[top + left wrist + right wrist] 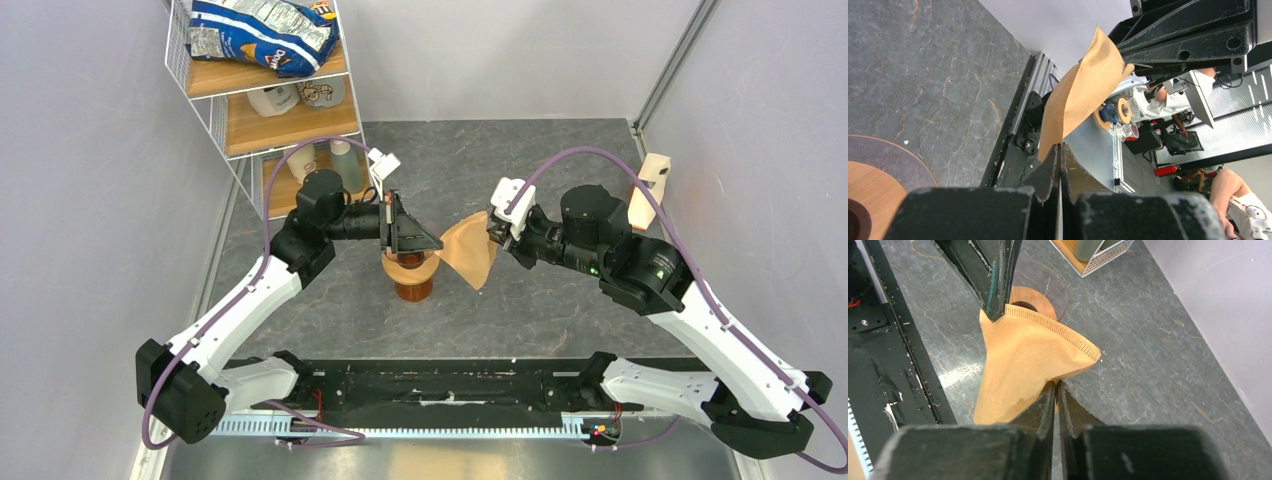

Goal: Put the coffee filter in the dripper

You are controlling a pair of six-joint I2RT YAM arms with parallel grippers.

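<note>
The tan-brown coffee filter [470,252] hangs in the air between my two grippers, partly opened into a cone. My left gripper [436,244] is shut on its left corner; the left wrist view shows the filter [1083,85] running into the closed tips [1060,147]. My right gripper [491,232] is shut on the filter's right edge; the right wrist view shows the filter [1028,355] at the closed tips [1055,385]. The dripper [410,263], a light-wood ring, sits on an amber glass vessel [413,289] just below and left of the filter. It also shows in the right wrist view [1038,296].
A wire shelf [215,110] at the back left holds a chip bag [265,35] and bottles. A pale wooden stand [650,185] stands at the back right by the wall. A black strip [450,385] runs along the near edge.
</note>
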